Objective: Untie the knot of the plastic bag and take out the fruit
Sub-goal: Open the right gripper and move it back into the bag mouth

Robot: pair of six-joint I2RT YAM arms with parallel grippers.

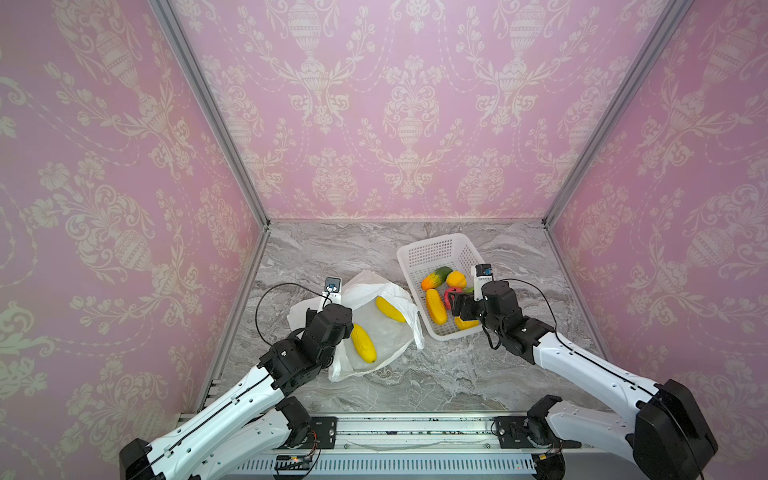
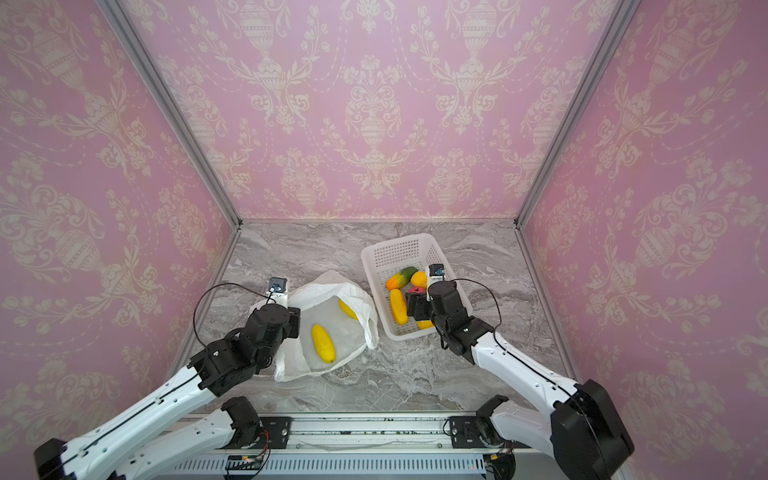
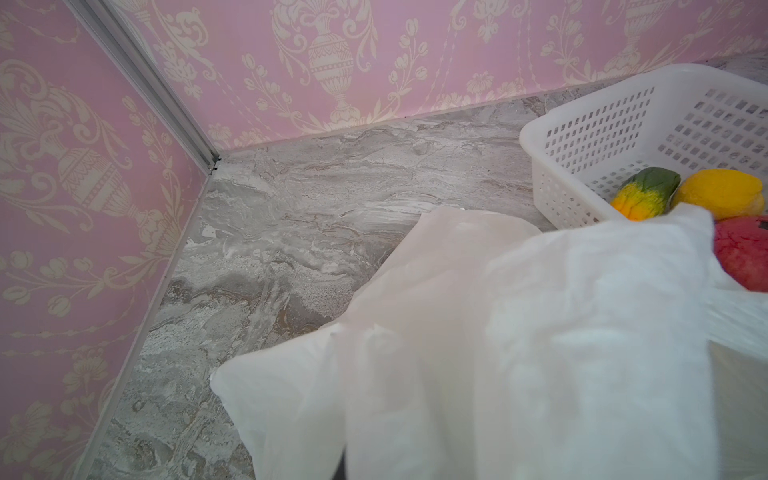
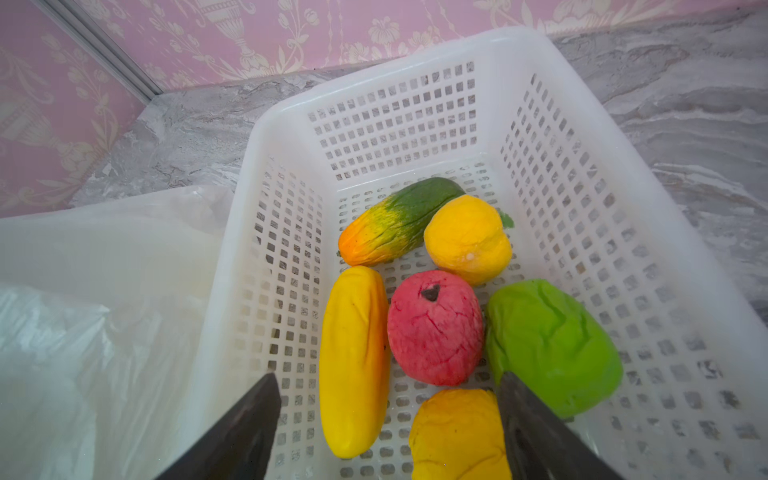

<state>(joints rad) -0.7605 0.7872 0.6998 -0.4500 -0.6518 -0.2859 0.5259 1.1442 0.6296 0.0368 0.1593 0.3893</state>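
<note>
Nearest us, the left end effector (image 2: 291, 323) sits at the near-left rim of the plastic bag (image 1: 388, 336), jaws together. Fingers are hidden under the wrist, but in the left wrist view the film climbs right up to the lens, so we reckon it's pinching the rim. No knot to see anywhere. The mouth gapes wide and the handle loops lie loose, so untying looks done.

The bag's thin, crinkly, see-thru white, slumped on the grey marbled counter (image 1: 415, 386). Two long yellow fruit still inside, smooth w/ faint ribs: one near (image 1: 363, 343), one farther (image 1: 390, 308).

Just beside the bag on the right is the basket (image 4: 415, 62), rigid white plastic w/ grid-holed walls. The right end effector (image 4: 387, 376) hovers over its near end, jaws apart, nothing clamped.

Six pcs already in, so we judge approx three-quarters thru:
- orange-yellow lump (image 4: 457, 432)
- long yellow one (image 4: 353, 361)
- bumpy pink-red one (image 4: 434, 328)
- creased green one (image 4: 552, 345)
- round yellow one (image 4: 467, 239)
- orange-to-green oblong (image 4: 399, 220), farthest
</note>
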